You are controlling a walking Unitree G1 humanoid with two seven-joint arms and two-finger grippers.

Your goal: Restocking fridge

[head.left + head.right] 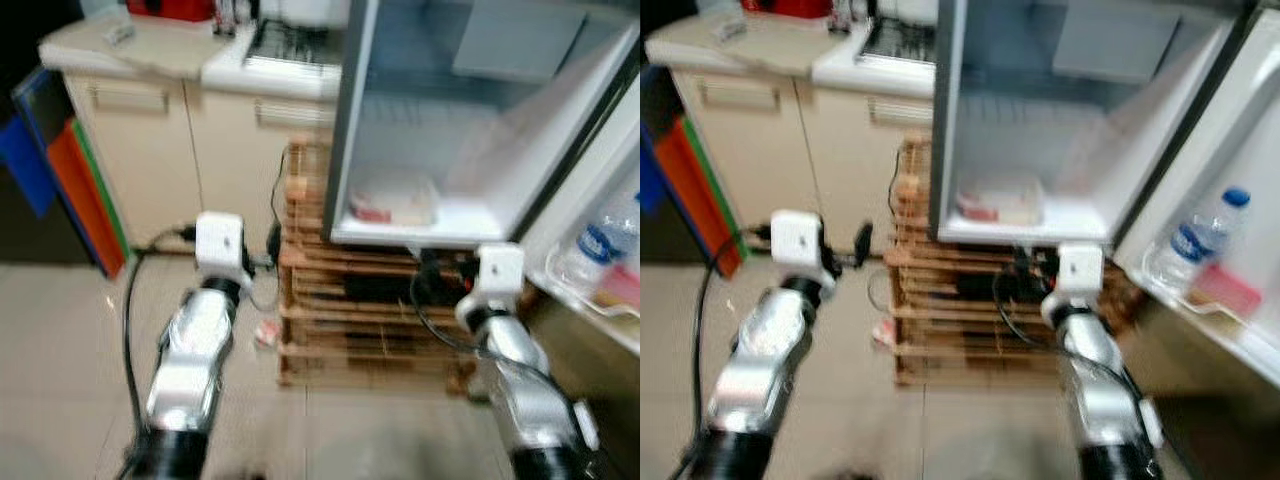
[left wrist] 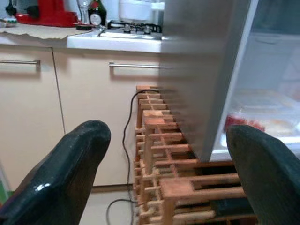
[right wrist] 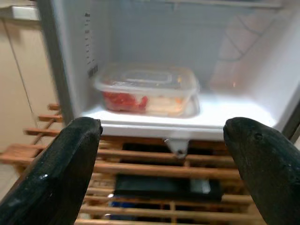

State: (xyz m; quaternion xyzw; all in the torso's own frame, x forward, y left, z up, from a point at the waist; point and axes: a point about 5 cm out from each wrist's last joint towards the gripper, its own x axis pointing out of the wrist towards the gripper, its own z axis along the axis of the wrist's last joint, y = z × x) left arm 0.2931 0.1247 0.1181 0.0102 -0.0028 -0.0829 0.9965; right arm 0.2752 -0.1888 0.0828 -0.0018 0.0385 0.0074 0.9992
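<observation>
Place: we are looking at a home kitchen.
Cabinets: we are seeing cream cabinets (image 1: 150,140) under a tabletop (image 1: 150,50).
Stove: a gas hob (image 2: 129,29) is sitting on it.
Fridge: a small fridge (image 1: 450,120) is standing open on wooden pallets (image 1: 350,320).

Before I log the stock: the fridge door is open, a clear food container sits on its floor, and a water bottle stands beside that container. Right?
Nearly. The water bottle stands in the open door's shelf, not beside the food container, which sits alone on the fridge floor. The right eye view shows it.
</observation>
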